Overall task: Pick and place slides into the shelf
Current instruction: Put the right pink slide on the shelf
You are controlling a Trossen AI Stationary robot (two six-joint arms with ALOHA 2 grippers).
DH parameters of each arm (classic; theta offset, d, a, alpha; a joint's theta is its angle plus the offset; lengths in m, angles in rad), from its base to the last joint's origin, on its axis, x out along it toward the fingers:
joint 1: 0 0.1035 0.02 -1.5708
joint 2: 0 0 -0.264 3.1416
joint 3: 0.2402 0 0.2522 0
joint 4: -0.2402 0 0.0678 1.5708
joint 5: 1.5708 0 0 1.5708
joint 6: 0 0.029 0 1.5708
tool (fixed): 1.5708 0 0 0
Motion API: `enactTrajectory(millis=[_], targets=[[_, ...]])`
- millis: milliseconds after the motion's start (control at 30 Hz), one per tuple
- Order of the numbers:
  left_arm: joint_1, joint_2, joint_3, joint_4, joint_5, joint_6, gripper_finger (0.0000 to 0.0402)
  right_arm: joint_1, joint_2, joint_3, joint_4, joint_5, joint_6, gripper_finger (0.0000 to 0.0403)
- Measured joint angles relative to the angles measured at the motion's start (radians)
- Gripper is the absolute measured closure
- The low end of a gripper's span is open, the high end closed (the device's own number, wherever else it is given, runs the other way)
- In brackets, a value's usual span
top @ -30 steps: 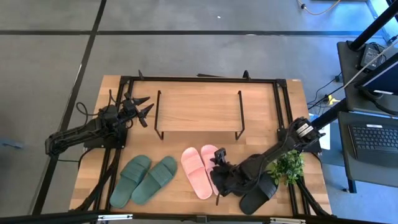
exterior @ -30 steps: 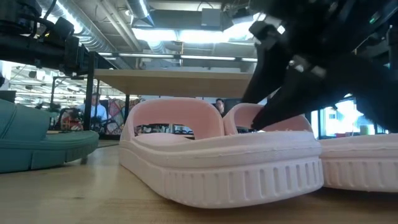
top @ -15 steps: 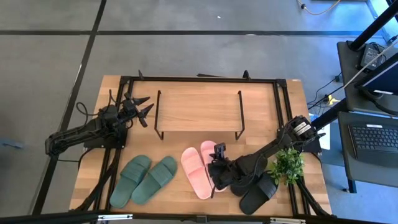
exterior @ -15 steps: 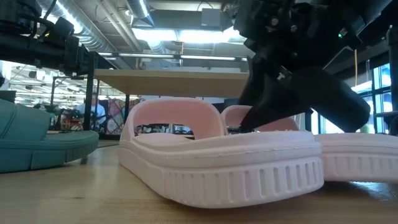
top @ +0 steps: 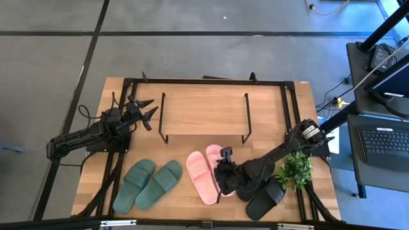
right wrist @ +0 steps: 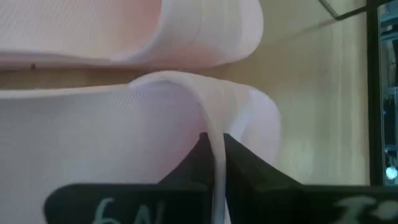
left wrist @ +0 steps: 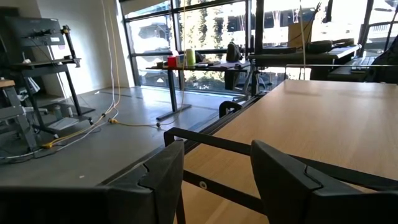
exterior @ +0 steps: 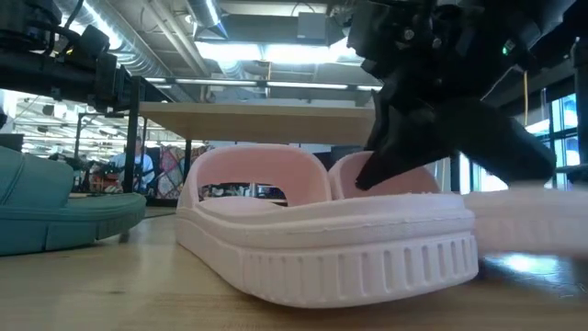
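We see the right gripper low over the front of the table, its two dark fingers pinched tight on the thin, arched strap of the right-hand slide of the pale pink pair; in the right wrist view the soft strap wall is squeezed into a narrow fold between the pads. From the low view that pink pair reads as matte moulded rubber, with a thick sole ribbed by vertical grooves along its edge and a wide, smooth, rounded strap, and the held slide's sole looks blurred just off the wooden tabletop. The dark green pair lies flat side by side to the left of the pink pair, toes angled toward the shelf, well apart from either arm. The black pair sits at the front right, largely hidden under the right arm, just beside a small leafy potted plant. The shelf stands at the back middle, a flat pale wooden board on thin black wire side frames, its top bare. The left gripper waits near the shelf's left end with its pointed dark fingers spread and gripping nothing.
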Motion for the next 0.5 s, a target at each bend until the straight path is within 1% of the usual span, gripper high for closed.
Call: enactTrajectory(millis=[100,233,433,500], targets=[[0.000,0.000,0.000,0.000,0.000,0.000,0.0223,0.015,0.000,0.087,-0.140,-0.048,0.048,0.0391],[0.000,0.000,0.000,0.000,0.000,0.000,0.0223,0.035,0.000,0.217,-0.294,-0.113,0.098,0.0390],[0.000,0.000,0.000,0.000,0.000,0.000,0.0223,0.076,-0.001,0.408,-0.499,-0.158,0.102,0.0390],[0.000,0.000,0.000,0.000,0.000,0.000,0.0223,0.085,-0.001,0.475,-0.568,-0.158,0.098,0.0391]])
